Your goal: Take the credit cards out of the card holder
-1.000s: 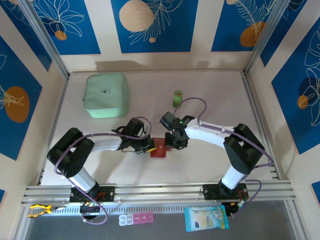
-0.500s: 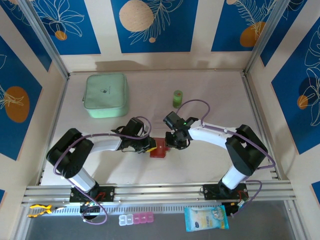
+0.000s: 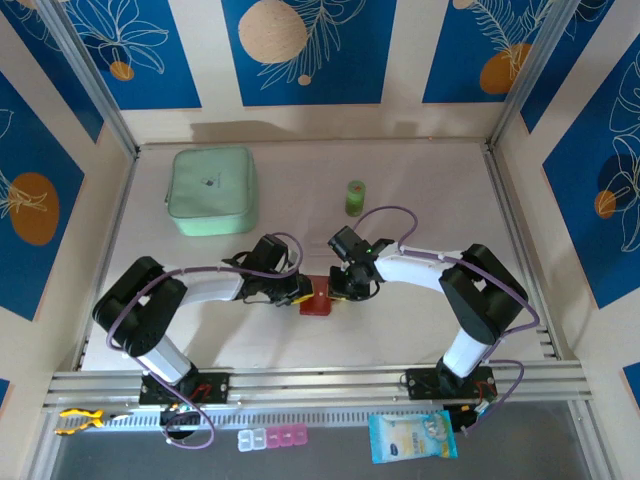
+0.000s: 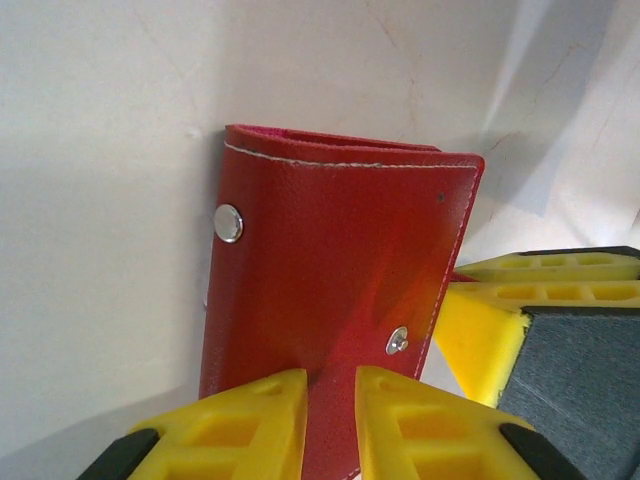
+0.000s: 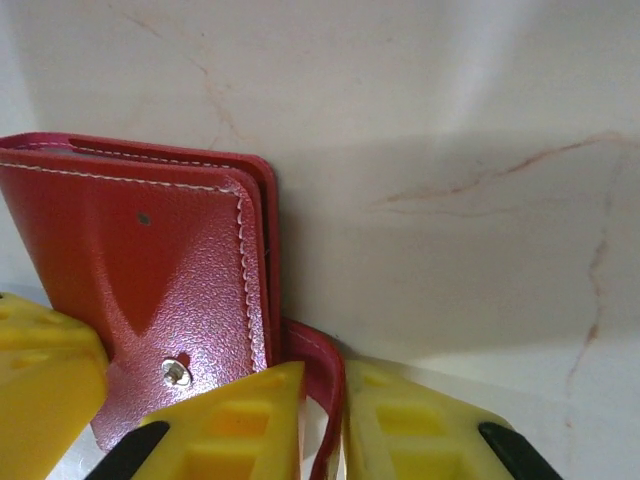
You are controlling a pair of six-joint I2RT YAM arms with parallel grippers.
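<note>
The card holder [image 3: 319,297] is a small red wallet, folded shut, lying on the table between my two grippers. In the left wrist view its cover [image 4: 330,260] shows two metal snap studs. My left gripper [image 4: 332,385] is slightly open over the cover's near edge. In the right wrist view the red strap tab [image 5: 322,355] curls out from the holder's side [image 5: 150,260], and my right gripper [image 5: 322,378] is closing on that strap. From above, the left gripper [image 3: 300,292] is at the holder's left and the right gripper [image 3: 341,290] at its right. The credit cards are hidden.
A mint-green square pouch [image 3: 211,190] lies at the back left and a small green cylinder [image 3: 355,197] stands behind the grippers. A pink pill box [image 3: 273,437] and a blue packet [image 3: 411,436] lie on the near ledge below the rail.
The right wrist has shifted slightly toward the card holder's right side and its elbow has swung inward. The left arm and the holder stay in place.
</note>
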